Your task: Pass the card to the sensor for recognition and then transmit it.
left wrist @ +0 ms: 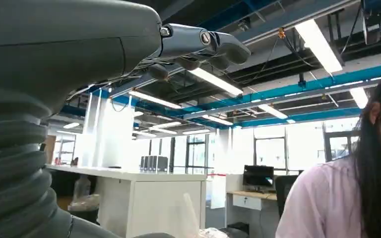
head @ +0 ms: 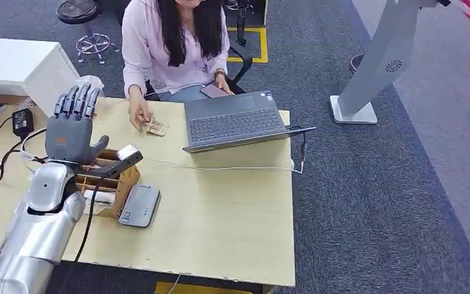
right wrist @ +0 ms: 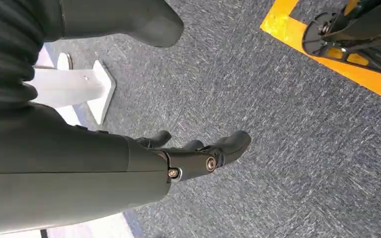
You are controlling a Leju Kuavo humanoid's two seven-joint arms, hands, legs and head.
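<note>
Left hand [head: 71, 125] is raised over the left side of the counter [head: 232, 226], fingers straight and apart, holding nothing. Right below it there's a wooden organizer box [head: 107, 177], and the grey sensor [head: 139, 206] lies flat just to the right of that. The card [head: 155, 127] is at the far edge, under the person's hand [head: 138, 112], left of the laptop [head: 235, 119]. Right hand [right wrist: 193, 156] hangs above the carpet, fingers loosely spread, empty.
</note>
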